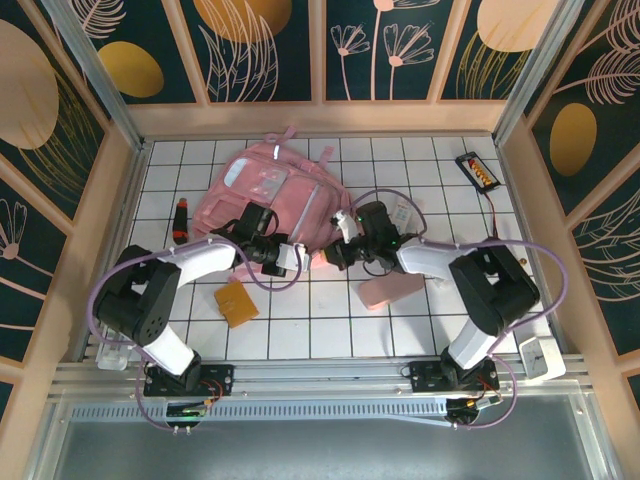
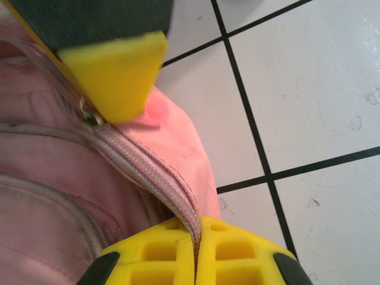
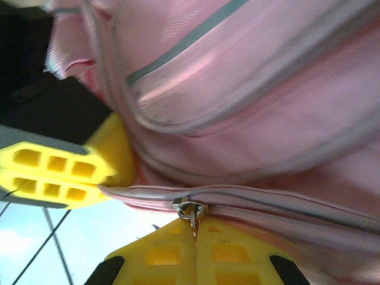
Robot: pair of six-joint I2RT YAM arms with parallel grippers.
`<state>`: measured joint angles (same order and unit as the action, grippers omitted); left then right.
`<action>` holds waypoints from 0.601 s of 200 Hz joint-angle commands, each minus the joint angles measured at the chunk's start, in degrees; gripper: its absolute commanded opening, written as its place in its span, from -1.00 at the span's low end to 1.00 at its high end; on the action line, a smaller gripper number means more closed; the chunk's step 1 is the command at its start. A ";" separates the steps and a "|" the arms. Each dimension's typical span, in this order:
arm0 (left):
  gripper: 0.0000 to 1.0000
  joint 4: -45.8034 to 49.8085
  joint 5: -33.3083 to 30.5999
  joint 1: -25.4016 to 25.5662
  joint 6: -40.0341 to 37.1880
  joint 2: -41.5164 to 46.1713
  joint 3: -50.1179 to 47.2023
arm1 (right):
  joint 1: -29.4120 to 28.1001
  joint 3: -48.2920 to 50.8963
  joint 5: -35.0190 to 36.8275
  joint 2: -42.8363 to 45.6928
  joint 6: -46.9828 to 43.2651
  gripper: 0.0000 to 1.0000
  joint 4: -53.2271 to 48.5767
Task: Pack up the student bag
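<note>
White tiled surface (image 1: 450,320) with dark grid lines, boxed in by dark teal wall panels (image 1: 260,50) painted with gold and pink plants. Seen from above, the student bag (image 1: 265,185) — a large, soft pink backpack — lies flat just beyond both end effectors, which meet at its near edge.

The left end effector (image 2: 196,231) has its yellow fingers pressed fully together, pinching the bag's pink zip seam (image 2: 148,172) between them. In the left wrist view the seam runs up and to the left, away from the fingertips, over folds of pink fabric.

The right end effector (image 3: 195,233) is also closed tight, its yellow fingertips gripping the small metal zip pull (image 3: 190,209) on that same seam. In the right wrist view the left end effector's fingers sit just to the left of the pull, clamped on the seam's edge, so the two grips are close together along the zip.

A flat orange-brown item (image 1: 235,302) lies on the tiles behind and a little left of the left end effector, apart from it. A small flat pink case (image 1: 390,290) lies behind and to the right of the right end effector, near its arm. A red and black stick (image 1: 181,218) lies well to the left of the left end effector. A black holder with a red wire (image 1: 478,172) sits far off to the right — beyond the right end effector.
</note>
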<state>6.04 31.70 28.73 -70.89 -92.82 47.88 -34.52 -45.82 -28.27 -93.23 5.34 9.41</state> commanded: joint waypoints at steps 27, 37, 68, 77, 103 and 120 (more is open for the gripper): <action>-1.00 1.08 -3.05 -0.88 -2.32 2.26 -0.75 | 6.89 -1.97 18.89 3.73 3.87 -1.00 -9.31; -1.00 0.83 -2.46 -0.87 -2.93 2.73 -0.99 | 7.73 -2.59 20.33 3.19 4.51 -1.00 -9.98; -1.00 0.04 -7.74 -0.88 -6.75 4.45 -2.75 | 9.63 -5.24 20.06 0.23 4.67 -1.00 -11.15; -1.00 -0.90 -9.82 -1.15 -6.82 4.74 -2.92 | 9.58 -5.67 20.01 0.12 4.74 -1.00 -11.20; -1.00 0.67 -9.18 -3.16 -9.89 3.48 1.79 | 9.65 -4.74 21.08 2.77 4.69 -1.00 -11.12; -1.00 1.95 -12.02 -3.94 -12.12 0.22 7.25 | 9.72 -3.66 22.91 5.63 4.62 -1.00 -11.93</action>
<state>4.97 26.06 27.55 -77.03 -90.08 48.38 -27.05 -49.91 -14.79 -91.98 9.34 0.01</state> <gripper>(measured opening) 0.049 0.038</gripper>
